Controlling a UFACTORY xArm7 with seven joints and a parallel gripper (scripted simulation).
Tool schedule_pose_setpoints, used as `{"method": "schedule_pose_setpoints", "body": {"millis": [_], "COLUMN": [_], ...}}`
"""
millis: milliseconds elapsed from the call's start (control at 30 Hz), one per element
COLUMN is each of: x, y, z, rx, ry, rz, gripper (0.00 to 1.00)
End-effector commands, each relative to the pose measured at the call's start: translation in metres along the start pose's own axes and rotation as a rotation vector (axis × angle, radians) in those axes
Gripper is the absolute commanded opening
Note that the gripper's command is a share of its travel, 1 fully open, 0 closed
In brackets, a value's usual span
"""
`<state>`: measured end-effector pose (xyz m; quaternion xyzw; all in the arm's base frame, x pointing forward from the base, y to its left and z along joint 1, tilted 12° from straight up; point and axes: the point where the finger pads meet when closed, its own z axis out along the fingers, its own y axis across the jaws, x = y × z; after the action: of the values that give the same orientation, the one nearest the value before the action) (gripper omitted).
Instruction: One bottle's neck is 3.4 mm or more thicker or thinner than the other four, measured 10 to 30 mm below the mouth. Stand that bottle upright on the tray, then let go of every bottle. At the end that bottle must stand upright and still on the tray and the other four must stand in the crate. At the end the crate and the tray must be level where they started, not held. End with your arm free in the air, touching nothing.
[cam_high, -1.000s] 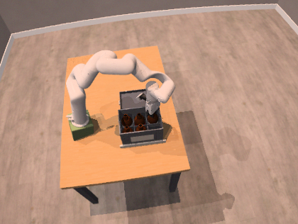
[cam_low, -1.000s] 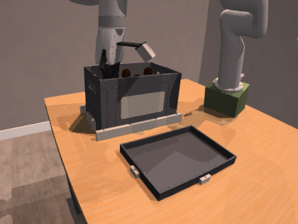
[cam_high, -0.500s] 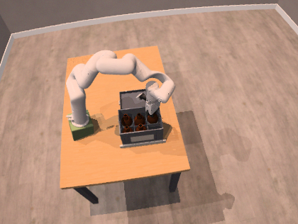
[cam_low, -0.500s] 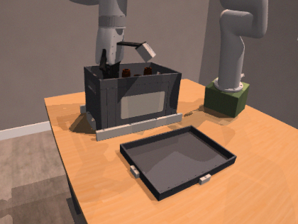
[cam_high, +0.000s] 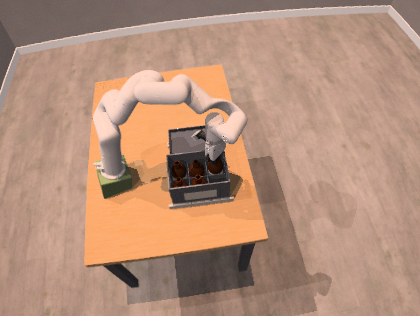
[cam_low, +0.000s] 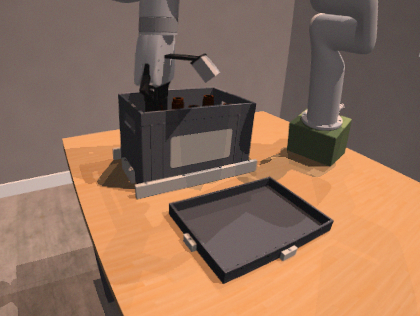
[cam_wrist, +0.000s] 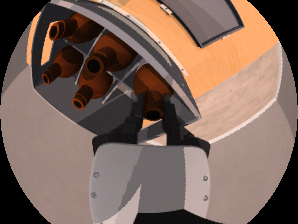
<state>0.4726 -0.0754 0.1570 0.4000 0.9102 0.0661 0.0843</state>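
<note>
A dark grey crate (cam_high: 200, 194) (cam_low: 150, 145) (cam_wrist: 41, 26) stands on the table and holds several brown bottles (cam_high: 178, 171) (cam_low: 178, 102) (cam_wrist: 93, 66), all upright in its cells. My gripper (cam_high: 213, 153) (cam_low: 150, 95) (cam_wrist: 153, 101) reaches down into the crate's corner cell. It is shut on the neck of the brown bottle (cam_high: 215, 165) (cam_wrist: 150, 86) that stands there. That bottle is low in its cell, and in the exterior view the crate wall hides it. The dark flat tray (cam_high: 183, 142) (cam_low: 250, 220) lies beside the crate and holds nothing.
The orange table (cam_high: 150, 225) (cam_low: 350, 240) carries the arm's green base block (cam_high: 116, 184) (cam_low: 320, 142) beside the crate. A pale grey rail (cam_low: 195, 177) runs along the crate's foot. The wrist camera housing (cam_low: 205, 67) juts out above the crate.
</note>
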Motion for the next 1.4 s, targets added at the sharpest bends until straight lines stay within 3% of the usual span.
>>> {"method": "schedule_pose_setpoints", "body": {"millis": [0,700,1367], "x": [-0.001,-0.001,-0.001], "y": [0.000,0.000,0.000], "z": [-0.007,-0.027,-0.031], "rx": [-0.002,-0.002,-0.002], "ry": [-0.003,-0.003,-0.003], "rz": [0.000,0.000,0.000], "gripper": [0.00,0.00,0.00]}}
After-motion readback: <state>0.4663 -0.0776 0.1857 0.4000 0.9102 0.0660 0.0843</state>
